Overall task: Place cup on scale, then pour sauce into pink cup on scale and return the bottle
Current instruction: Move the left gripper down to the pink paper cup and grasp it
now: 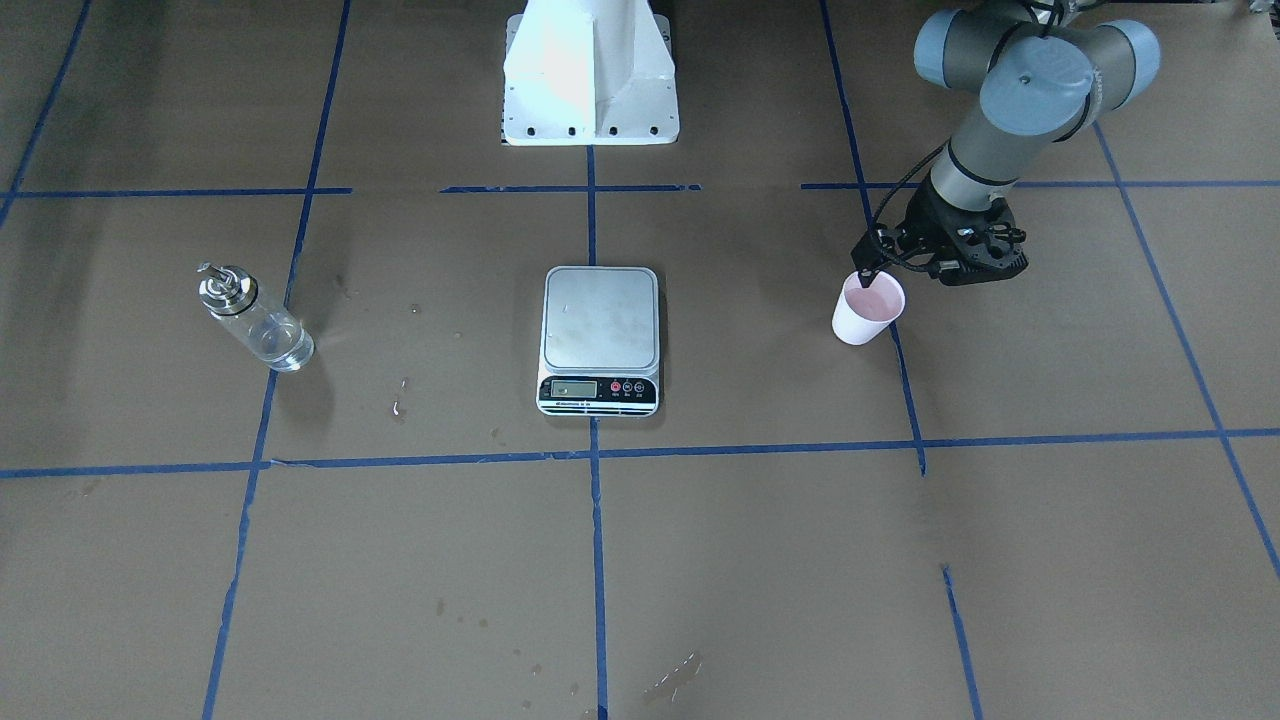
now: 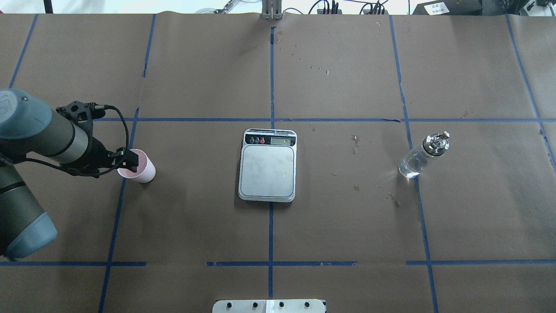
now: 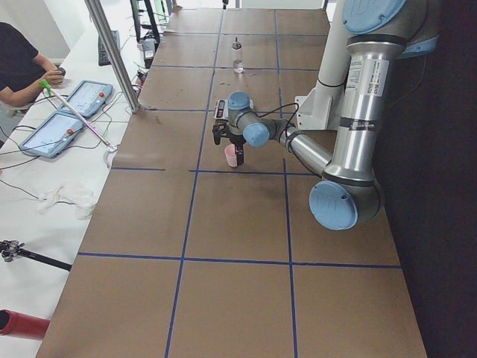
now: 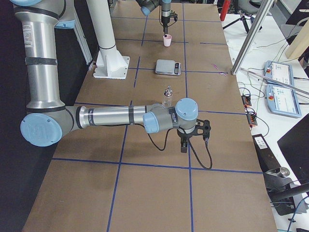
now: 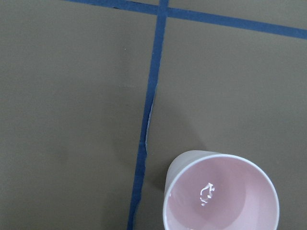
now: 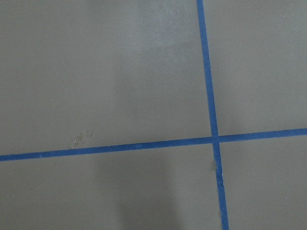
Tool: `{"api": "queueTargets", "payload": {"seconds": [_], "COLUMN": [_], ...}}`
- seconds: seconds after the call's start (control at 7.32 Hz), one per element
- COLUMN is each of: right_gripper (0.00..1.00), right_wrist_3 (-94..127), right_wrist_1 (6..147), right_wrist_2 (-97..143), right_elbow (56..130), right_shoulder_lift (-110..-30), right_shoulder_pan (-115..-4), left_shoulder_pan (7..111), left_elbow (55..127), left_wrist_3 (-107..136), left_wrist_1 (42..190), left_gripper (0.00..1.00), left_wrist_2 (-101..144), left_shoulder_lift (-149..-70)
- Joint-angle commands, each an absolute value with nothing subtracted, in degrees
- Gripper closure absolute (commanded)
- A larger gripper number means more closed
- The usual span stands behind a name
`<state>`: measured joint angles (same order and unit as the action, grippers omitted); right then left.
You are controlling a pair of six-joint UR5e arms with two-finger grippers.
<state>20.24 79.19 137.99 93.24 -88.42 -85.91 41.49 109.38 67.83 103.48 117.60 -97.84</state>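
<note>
**Left gripper (image 2: pixel 130 158) at the rim of the small pale pink tapered paper cup (image 2: pixel 147 172), far left on the brown paper-covered table (image 2: pixel 195 217).**

The cup stands upright beside a blue tape line (image 2: pixel 116 217). A black fingertip overlaps its rim, but the open fingers do not grip it. At centre, well apart, lies the flat square silver-topped kitchen scale (image 2: pixel 267 169). Well right stands the clear glass bottle with a silver metal collar (image 2: pixel 419 158). Farther right, the right gripper (image 4: pixel 187 140) hangs over the paper, and its fingers are spread wide.

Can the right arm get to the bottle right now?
Probably yes: the right gripper hangs well away from the bottle, but nothing stands between them.
</note>
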Motion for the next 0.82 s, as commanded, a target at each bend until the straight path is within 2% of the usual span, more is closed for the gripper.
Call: {"api": "queueTargets", "payload": {"seconds": [0.0,0.14,0.41,0.55,0.68], "right_gripper": [0.00,0.00,0.00,0.00,0.00], "right_wrist_3": [20.21,20.21,20.21,20.21,20.21], "right_wrist_1": [79.19,79.19,79.19,79.19,79.19], "right_wrist_2": [137.99,137.99,137.99,137.99,137.99], "right_elbow": [93.16,93.25,93.25,93.16,93.16], "right_shoulder_lift": [-88.42,-88.42,-88.42,-88.42,-88.42], "right_shoulder_pan": [-85.87,-85.87,-85.87,-85.87,-85.96], "left_shoulder_pan": [41.48,41.40,41.48,41.48,41.48], "left_elbow": [108.55,108.11,107.23,107.23,107.14], "left_wrist_3": [67.85,67.76,67.85,67.94,67.85], "left_wrist_1": [103.45,103.45,103.45,103.53,103.45], "left_gripper": [0.03,0.04,0.18,0.30,0.49], "left_wrist_2": [117.60,117.51,117.51,117.60,117.60], "left_shoulder_lift": [-98.09,-98.17,-98.61,-99.05,-99.40]}}
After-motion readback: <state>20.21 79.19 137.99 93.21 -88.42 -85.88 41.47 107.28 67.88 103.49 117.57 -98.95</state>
